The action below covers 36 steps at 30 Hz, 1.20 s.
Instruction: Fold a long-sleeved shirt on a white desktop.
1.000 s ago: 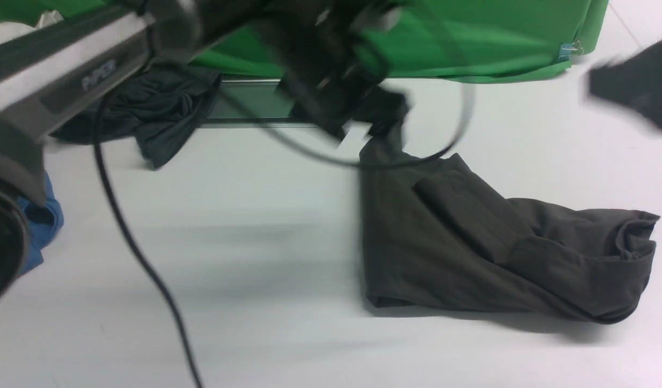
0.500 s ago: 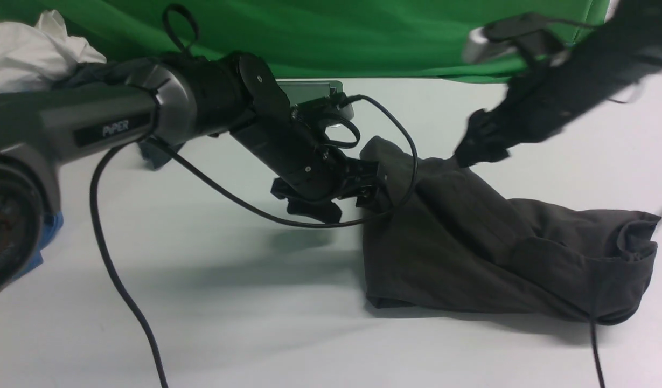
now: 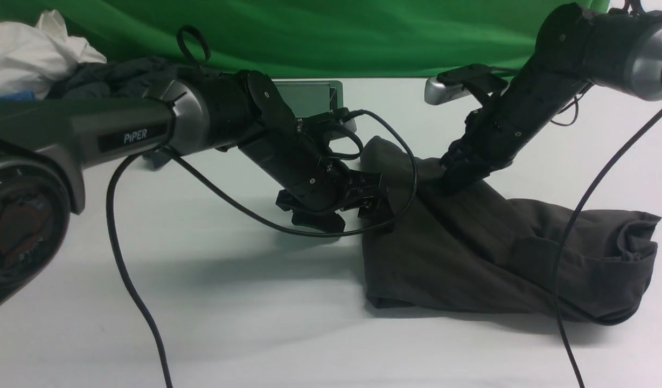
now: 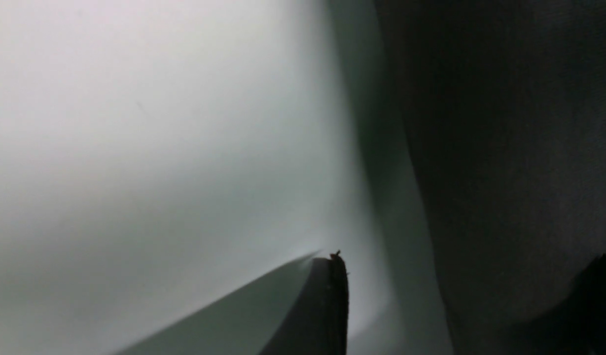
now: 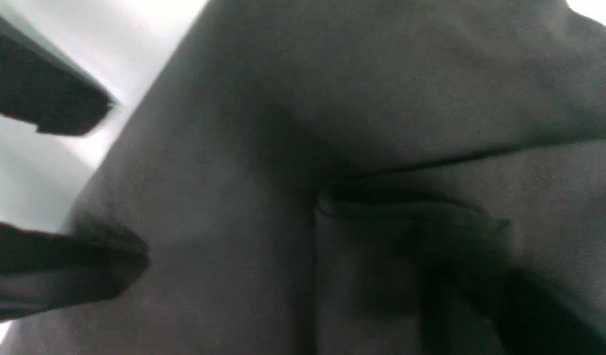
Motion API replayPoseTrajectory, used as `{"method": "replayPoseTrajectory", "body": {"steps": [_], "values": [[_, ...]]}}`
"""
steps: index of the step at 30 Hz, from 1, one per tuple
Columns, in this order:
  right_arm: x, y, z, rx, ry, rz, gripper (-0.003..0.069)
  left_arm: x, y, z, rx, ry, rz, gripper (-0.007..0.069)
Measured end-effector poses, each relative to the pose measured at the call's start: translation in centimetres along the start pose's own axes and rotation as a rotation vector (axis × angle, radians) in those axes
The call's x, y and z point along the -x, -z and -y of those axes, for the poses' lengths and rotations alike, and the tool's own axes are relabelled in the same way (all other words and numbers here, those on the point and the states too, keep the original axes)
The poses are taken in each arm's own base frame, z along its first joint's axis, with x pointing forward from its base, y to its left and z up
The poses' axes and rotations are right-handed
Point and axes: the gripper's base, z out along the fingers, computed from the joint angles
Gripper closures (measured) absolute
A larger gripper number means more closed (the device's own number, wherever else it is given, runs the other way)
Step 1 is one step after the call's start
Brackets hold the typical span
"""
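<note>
An edge of the long-sleeved shirt [image 3: 471, 258] is flanked by the spread fingers of the left gripper [image 3: 355, 213] and the closing fingers of the right gripper [image 3: 453, 180], so too thin a pinch may be taken and the cloth dropped.

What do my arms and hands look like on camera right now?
The left arm is a dark grey tube with white PIPER lettering and black joints; the right arm is silver-grey, also black-jointed. The left hand and right hand are black and angular. Thin black cables hang from both: left cable, right cable. A silver camera sits by the right wrist.
</note>
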Motion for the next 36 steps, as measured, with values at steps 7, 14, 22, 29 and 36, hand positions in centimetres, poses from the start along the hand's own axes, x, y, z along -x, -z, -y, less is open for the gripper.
{"method": "replayPoseTrajectory", "body": {"steps": [7, 14, 22, 29, 36], "values": [[-0.3, 1.2, 0.8, 0.002, -0.007, 0.015, 0.0642, 0.0, 0.0, 0.0, 0.000, -0.007, 0.000, -0.0044], [-2.3, 7.7, 4.8, -0.067, -0.109, 0.113, 0.0643, 0.0, 0.0, 0.0, 0.000, -0.007, 0.000, -0.0035], [-6.3, 11.0, 10.8, -0.172, -0.222, 0.097, 0.0643, 0.0, 0.0, 0.0, -0.001, -0.023, 0.001, -0.0022], [-7.2, 10.9, 14.2, -0.414, -0.197, 0.080, 0.0594, 0.0, 0.0, 0.0, -0.002, -0.027, 0.001, -0.0011], [-8.6, 11.7, 14.7, -0.509, -0.399, -0.008, 0.0403, 0.0, 0.0, 0.0, -0.005, -0.024, -0.002, -0.0006]]}}
